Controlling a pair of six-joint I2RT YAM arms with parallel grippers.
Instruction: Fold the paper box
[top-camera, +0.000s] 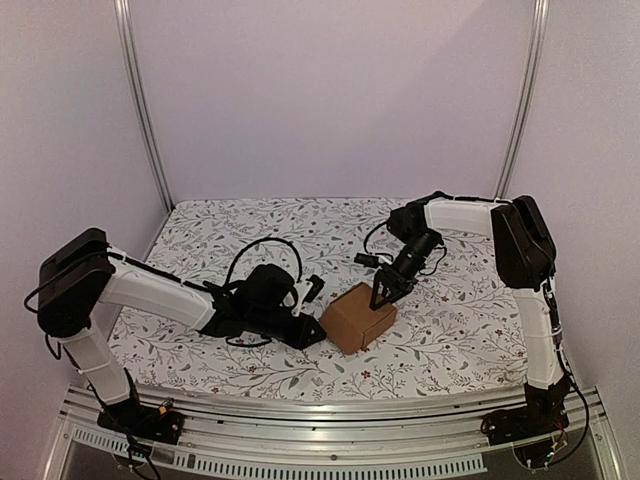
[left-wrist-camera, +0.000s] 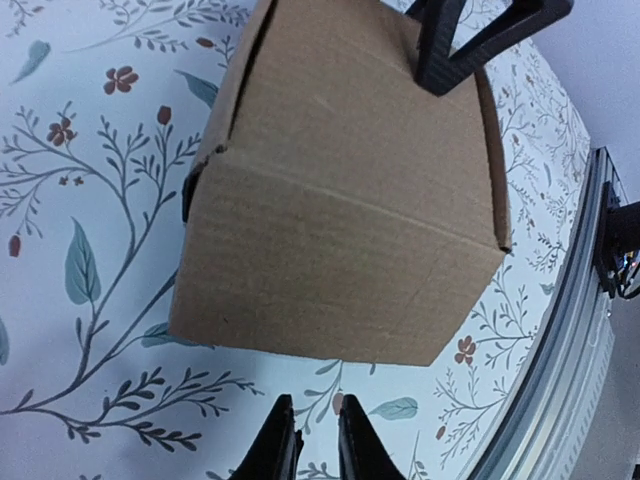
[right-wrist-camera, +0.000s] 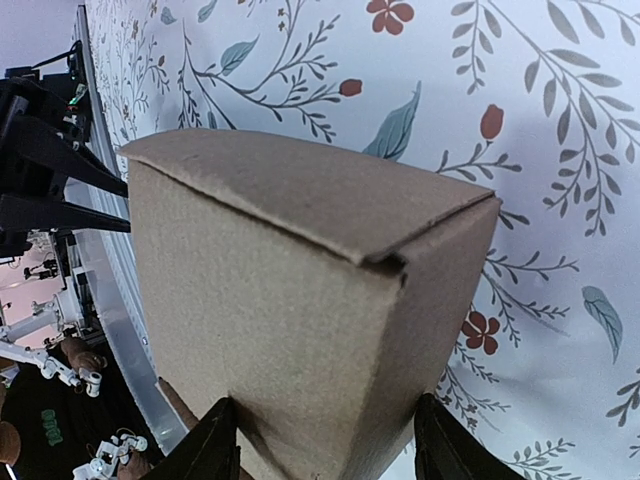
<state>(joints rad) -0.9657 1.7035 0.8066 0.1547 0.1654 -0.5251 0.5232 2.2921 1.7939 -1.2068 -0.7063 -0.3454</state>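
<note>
Near-edge rail (top-camera: 330, 408): a metal strip crosses the bottom of the overhead view, with both arm bases bolted to it.
Patterned worktop (top-camera: 250, 225): it is covered by a white cloth printed with leafy twigs and small red flowers.
Brown paper box (top-camera: 358, 317): plain cardboard and cube-like, it stands on the worktop about midway between the two arms, with one corner turned toward the rail.
Box flaps: the top panel lies down. A small gap shows at one top corner and a dark slit at a side seam, so the folding looks nearly done but not snug.
Robot's right pincer (right-wrist-camera: 328, 448): it reaches in from the far right. Its fingers are part open and rest on top of the box, not gripping it.
Robot's left pincer (left-wrist-camera: 312, 452): the fingertips are drawn almost together with only a narrow slit between them, and they hold nothing.
Key relation: the paper box lies straight ahead of the left pincer, just beyond its fingertips and not touching them.
Long axis: none is plain, as the sides look near equal.
Nearer arm: the right is on the box and the left is just beside it.
Likely next move: the left fingertips push the loose seam while the right steadies the box.
</note>
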